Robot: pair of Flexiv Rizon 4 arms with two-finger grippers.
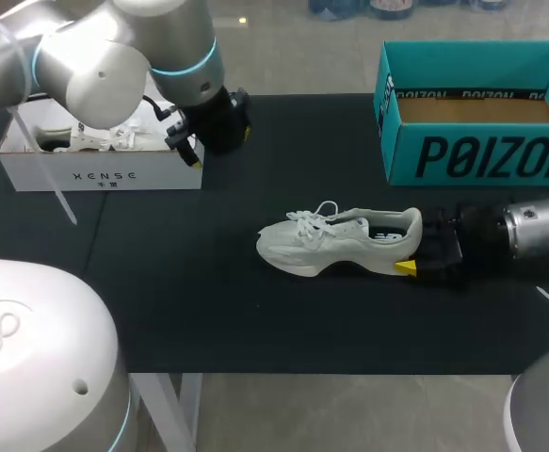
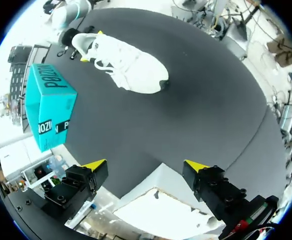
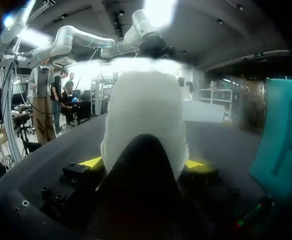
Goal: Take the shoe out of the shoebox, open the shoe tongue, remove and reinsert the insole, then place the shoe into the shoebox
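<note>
Nearest the head camera are the arms' pale housings. Beyond them the shoe (image 1: 340,240) stands on its sole on the dark worktop (image 1: 208,311), out of the teal shoebox (image 1: 476,113), which sits open behind it on the right. The shoe's long axis runs across the worktop, toe toward the left arm's side and heel toward the right arm. The right end effector (image 1: 411,252) meets the heel. Only 1 yellow tip shows here, and the other is hidden behind the shoe. The left end effector (image 1: 221,147) hangs well apart from the shoe, by the corner of a white box (image 1: 100,169).

From the left wrist, the 2 fingers are spread with nothing between them and the white box's corner is under them. The shoe lies far ahead, laces up, with the right arm at its heel.

From the right wrist, the heel fills the space between the fingers with a yellow tip against each side, so this end effector looks clamped on the shoe. The heel blocks any sight of the tongue and laces.

Reaching into the white box looks like the next step. I judge it falls to the left arm, which hangs by that box while the right steadies the heel. The insole can be made out inside the shoe.
</note>
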